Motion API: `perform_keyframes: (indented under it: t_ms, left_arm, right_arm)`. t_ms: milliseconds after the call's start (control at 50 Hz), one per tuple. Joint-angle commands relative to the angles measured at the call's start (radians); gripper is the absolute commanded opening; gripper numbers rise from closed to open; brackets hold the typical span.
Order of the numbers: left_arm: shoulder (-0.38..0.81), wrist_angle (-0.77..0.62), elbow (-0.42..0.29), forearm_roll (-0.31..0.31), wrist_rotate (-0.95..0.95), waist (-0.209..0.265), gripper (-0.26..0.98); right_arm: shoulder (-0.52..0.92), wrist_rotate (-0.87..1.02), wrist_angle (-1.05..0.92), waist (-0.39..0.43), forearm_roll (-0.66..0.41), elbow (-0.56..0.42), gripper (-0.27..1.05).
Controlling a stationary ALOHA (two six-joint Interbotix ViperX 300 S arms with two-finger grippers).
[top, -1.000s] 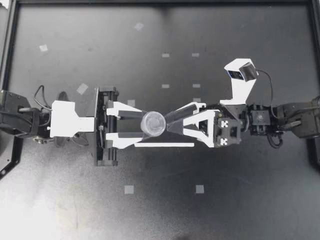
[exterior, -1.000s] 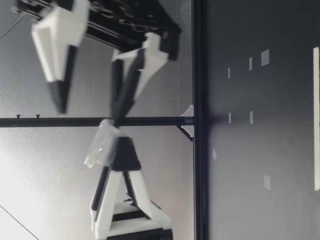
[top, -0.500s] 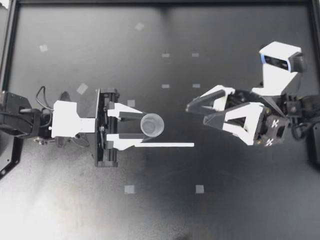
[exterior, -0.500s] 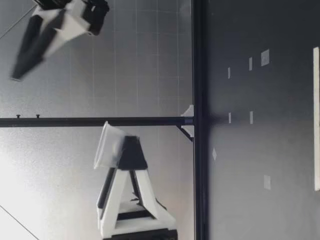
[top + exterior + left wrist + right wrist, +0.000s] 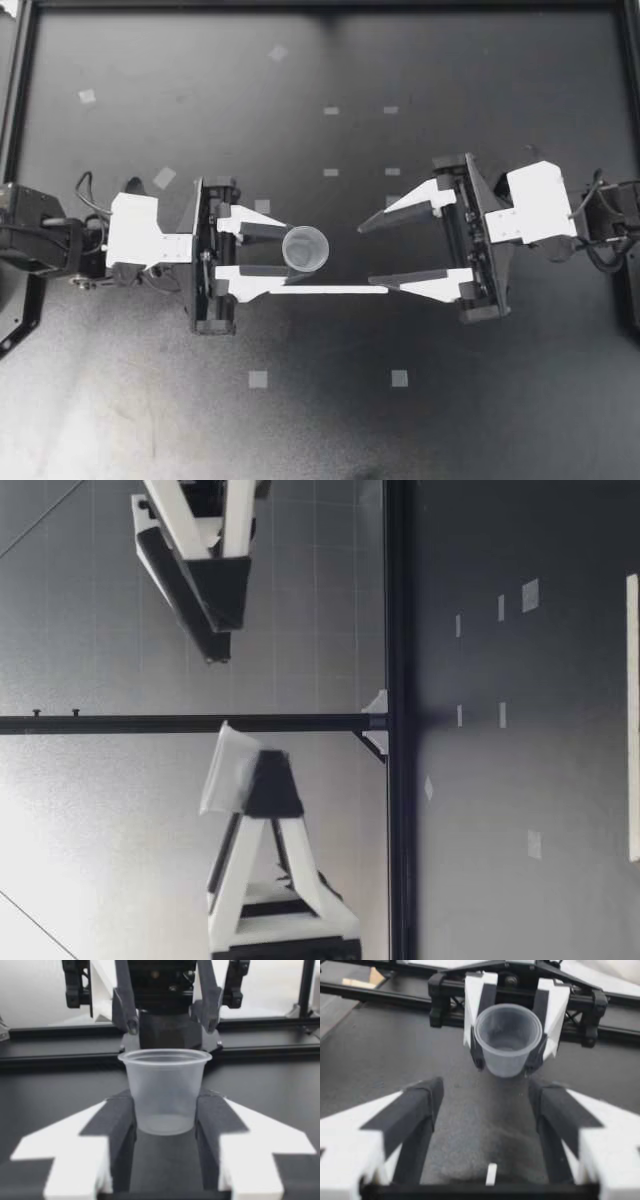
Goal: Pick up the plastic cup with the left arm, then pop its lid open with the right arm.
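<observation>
A clear plastic cup (image 5: 304, 248) stands upright between the fingers of my left gripper (image 5: 283, 250), which is shut on it and holds it above the black table. The left wrist view shows the cup (image 5: 165, 1090) squeezed between the two black pads (image 5: 117, 1122). My right gripper (image 5: 369, 256) faces the cup from a short way off, open wide and touching nothing. In the right wrist view the cup (image 5: 508, 1045) hangs ahead of the spread fingers (image 5: 417, 1110). The low view shows the cup (image 5: 228, 772) well above the table, with my right gripper (image 5: 212, 650) higher.
A thin white strip (image 5: 330, 290) lies on the table under the two grippers. Small pale tape squares (image 5: 258, 379) dot the black surface. Black frame rails (image 5: 20, 90) run along the table's edges.
My right gripper, which was up against the cup, has drawn back to the right, turned flat and now faces the cup with its fingers spread. The left gripper and the cup stayed put.
</observation>
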Motion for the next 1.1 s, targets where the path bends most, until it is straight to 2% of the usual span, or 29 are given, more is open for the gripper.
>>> perform_keyframes:
  t_ms: [0,1080]
  left_arm:
    - [-0.009,-0.005,-0.015,-0.002,-0.002,0.002,0.1]
    - [-0.008,-0.005,-0.011,-0.002,-0.002,0.002,0.1]
  right_arm:
    - [-0.014,0.0,-0.018,-0.006,0.006,-0.005,0.69]
    - [-0.011,0.018,-0.034,-0.003,0.008,0.006,0.69]
